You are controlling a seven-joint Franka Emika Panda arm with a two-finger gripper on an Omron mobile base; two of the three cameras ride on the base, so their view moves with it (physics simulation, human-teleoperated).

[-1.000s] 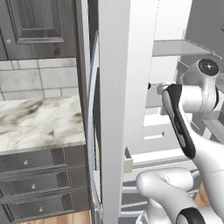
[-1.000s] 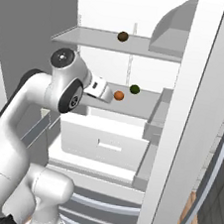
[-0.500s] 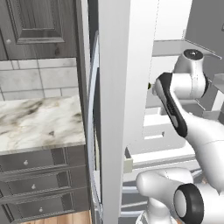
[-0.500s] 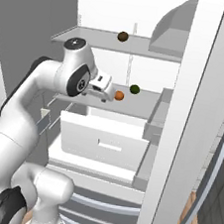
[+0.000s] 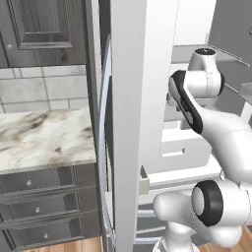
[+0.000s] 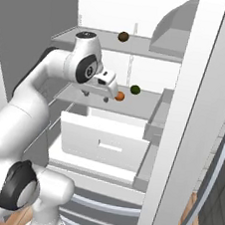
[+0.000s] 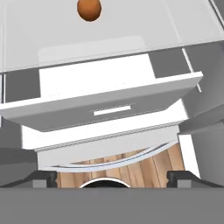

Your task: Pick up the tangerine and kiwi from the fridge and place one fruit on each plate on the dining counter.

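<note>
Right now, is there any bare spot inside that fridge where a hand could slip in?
Yes: the middle shelf is bare left of the tangerine, and the upper shelf left of the kiwi. It is tighter by the tangerine, where the open gripper and a dark green ball sit close.

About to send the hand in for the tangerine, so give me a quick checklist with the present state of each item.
1. Fridge door open, shelves reachable: ok.
2. Tangerine on the middle shelf, just ahead of the gripper: ok.
3. Fingers wide apart, nothing between them: ok.
4. Tangerine centred between the fingers: not ok; in the hand view it sits at the top edge, left of centre.
5. Kiwi: cannot tell which it is; a dark green ball lies beside the tangerine, a brown ball on the upper shelf.
6. Drawer below stands pulled out, under the arm: ok.
</note>
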